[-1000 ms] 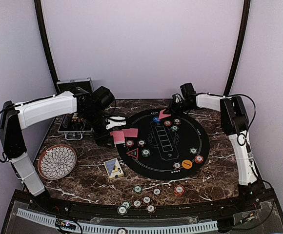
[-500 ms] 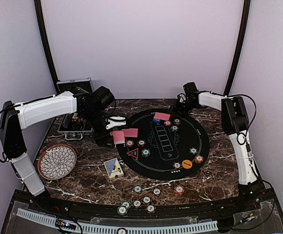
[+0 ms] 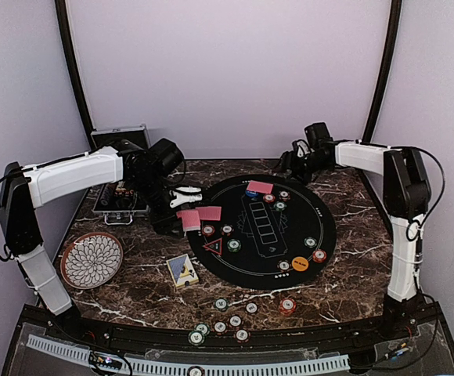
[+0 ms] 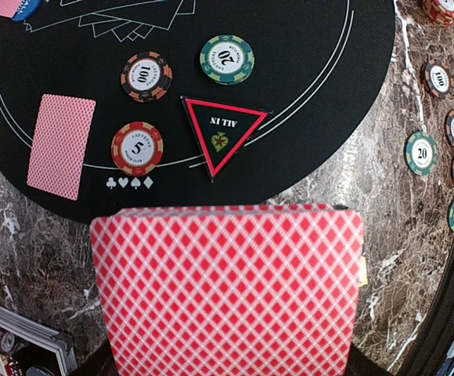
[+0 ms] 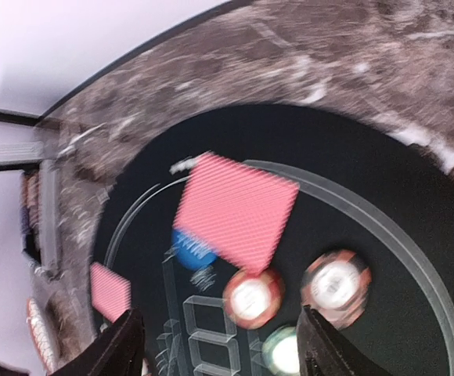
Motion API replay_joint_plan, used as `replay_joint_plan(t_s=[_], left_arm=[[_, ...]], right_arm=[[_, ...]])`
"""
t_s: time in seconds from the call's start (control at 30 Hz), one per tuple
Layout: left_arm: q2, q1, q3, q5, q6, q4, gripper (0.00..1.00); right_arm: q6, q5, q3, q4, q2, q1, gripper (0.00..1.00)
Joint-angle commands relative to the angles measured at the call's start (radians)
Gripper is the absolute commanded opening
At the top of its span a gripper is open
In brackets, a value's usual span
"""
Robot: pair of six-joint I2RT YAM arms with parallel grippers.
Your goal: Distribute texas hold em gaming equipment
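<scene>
Red-backed playing cards sit in three spots. Going left to right in the overhead view:

- Patterned plate (image 3: 91, 259) on the marble at far left. Silver case (image 3: 120, 135) behind it, mostly hidden by the left arm.
- Left gripper (image 3: 185, 210) is clamped on the held deck (image 3: 188, 222), at the left edge of the black mat (image 3: 325, 215). The left wrist view fills its lower half with that deck (image 4: 227, 290), so the fingers are hidden there.
- Flat card (image 3: 209, 213) lies on the mat just beside the held deck; it's also in the left wrist view (image 4: 61, 146).
- Red triangle (image 3: 213, 247) sits near three poker chips (image 3: 234, 245). Only the left wrist view resolves print: "ALL IN" on the triangle (image 4: 223, 141), and 100, 20 and 5 on the chips (image 4: 137, 147).
- Loose chips (image 3: 221, 304) are scattered on the marble near the front edge; some show at the right of the left wrist view (image 4: 420, 152).
- Orange disc (image 3: 300, 263) on the mat's near right, overhead view only.
- Far card (image 3: 260, 187) lies flat on the mat's far side, overlapping the blue disc (image 3: 250, 193). The right wrist view is blurred but shows that overlap (image 5: 235, 210), (image 5: 189, 251).
- Right gripper (image 3: 293, 166) hangs past the mat's far edge. Its jaws are too small to read overhead. In the wrist view (image 5: 219, 321) the fingers stand apart with nothing between them.
</scene>
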Motion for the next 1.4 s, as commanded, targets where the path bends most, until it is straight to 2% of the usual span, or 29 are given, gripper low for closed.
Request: replay_joint_plan(t_s=[0.0, 0.17, 0.43, 0.87, 1.37], left_arm=[[-0.037, 0.005, 0.007, 0.011, -0.003, 0.014, 0.00], [-0.028, 0.006, 0.016, 0.011, -0.004, 0.021, 0.00], [-0.011, 0.006, 0.046, 0.027, -0.017, 0.021, 0.00], [-0.007, 0.006, 0.070, 0.040, -0.024, 0.012, 0.00], [-0.007, 0.006, 0.073, 0.045, -0.022, -0.001, 0.00]], right_arm=[[0.068, -0.095, -0.220, 0.216, -0.186, 0.093, 0.73], [0.200, -0.193, -0.449, 0.401, -0.320, 0.208, 0.81], [0.420, -0.269, -0.645, 0.721, -0.374, 0.356, 0.83], [0.560, -0.299, -0.574, 0.905, -0.244, 0.484, 0.83], [0.661, -0.335, -0.498, 1.034, -0.146, 0.533, 0.82]])
